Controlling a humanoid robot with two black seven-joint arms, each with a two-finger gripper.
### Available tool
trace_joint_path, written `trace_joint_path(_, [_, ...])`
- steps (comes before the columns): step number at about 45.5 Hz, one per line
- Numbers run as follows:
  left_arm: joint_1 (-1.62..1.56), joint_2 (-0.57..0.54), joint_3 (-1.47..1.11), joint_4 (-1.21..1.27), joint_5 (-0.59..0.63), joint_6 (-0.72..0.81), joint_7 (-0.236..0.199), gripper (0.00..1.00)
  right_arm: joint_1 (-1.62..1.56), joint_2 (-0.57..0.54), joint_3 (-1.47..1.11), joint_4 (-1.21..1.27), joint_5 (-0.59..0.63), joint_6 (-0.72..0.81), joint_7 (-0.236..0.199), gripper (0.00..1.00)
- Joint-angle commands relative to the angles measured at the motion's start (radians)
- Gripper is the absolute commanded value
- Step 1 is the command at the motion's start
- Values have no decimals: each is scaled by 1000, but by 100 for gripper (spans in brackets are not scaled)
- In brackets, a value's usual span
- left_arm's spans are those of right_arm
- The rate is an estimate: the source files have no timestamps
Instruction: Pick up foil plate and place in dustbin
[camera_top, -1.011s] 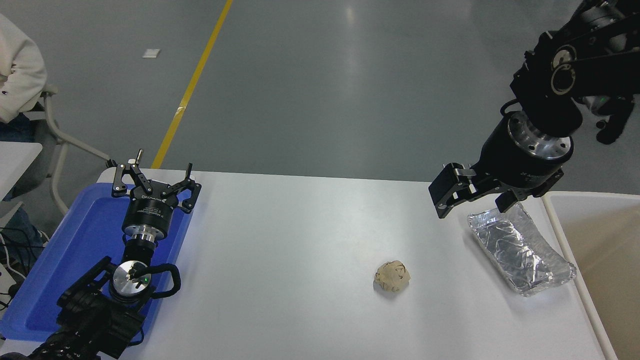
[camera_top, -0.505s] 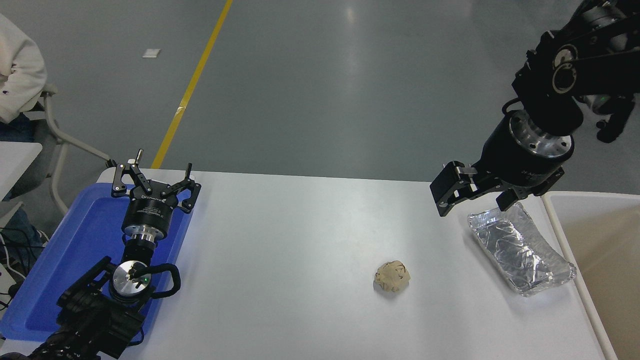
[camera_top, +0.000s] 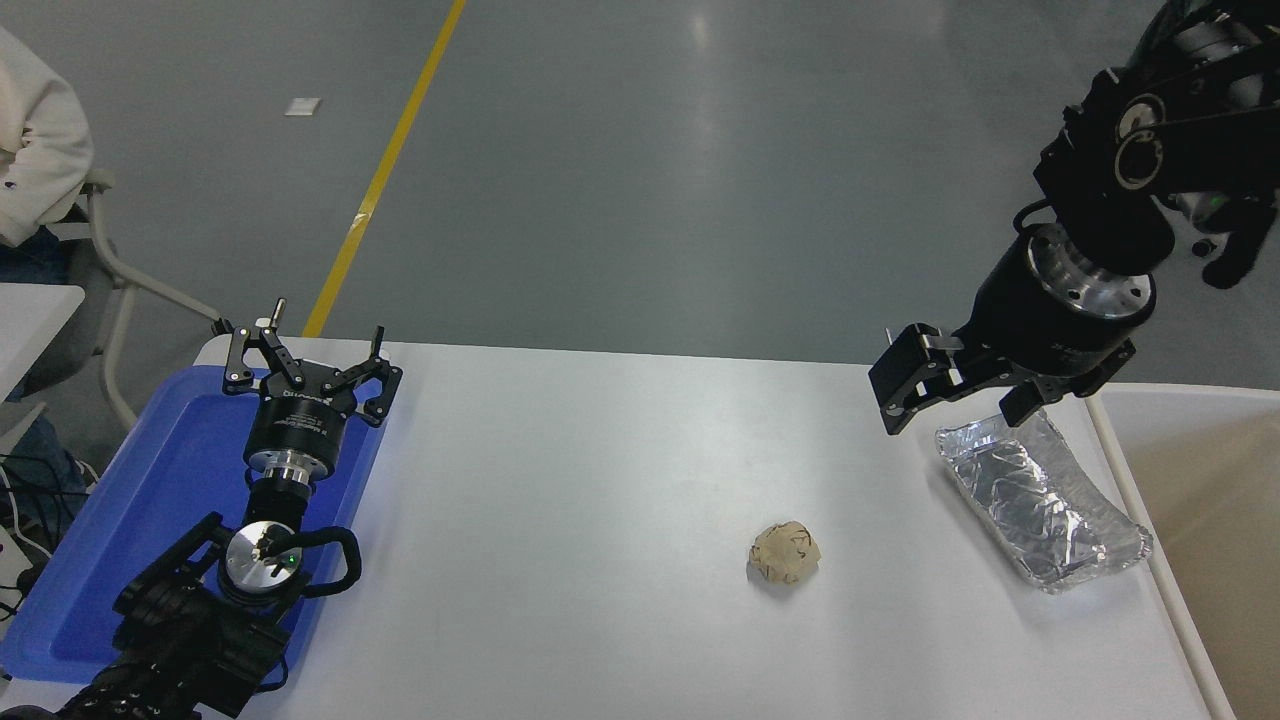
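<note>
Your right gripper (camera_top: 955, 400), claw released, hovers at foil plate's (camera_top: 1040, 505) 11 o'clock end; dustbin (camera_top: 1180, 400) at 3 o'clock. Left gripper (camera_top: 310, 365) spread, parked. No legible writing.

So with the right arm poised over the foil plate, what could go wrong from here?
1. The open right tool hovers at the far end of the foil plate; thin crinkled foil may crumple or slip in an end grip.
2. The plate lies close to the dustbin wall, so a descending finger could hit it.
3. A nudged plate might slide toward the paper ball.
</note>
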Motion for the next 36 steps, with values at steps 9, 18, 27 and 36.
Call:
trace_joint_path(9, [0,0,-1,0,0,0,1,100,-203,-198,3,-116,-392,-66,-1,100])
trace_joint_path(18, [0,0,1,0,0,0,1,100,-401,-264,55,-254,-491,-143,1,100])
trace_joint_path(27, [0,0,1,0,0,0,1,100,-574,-286,159,-377,-553,-183,2,100])
trace_joint_path(36, [0,0,1,0,0,0,1,100,-726,-284,227,-501,-603,-232,4,100])
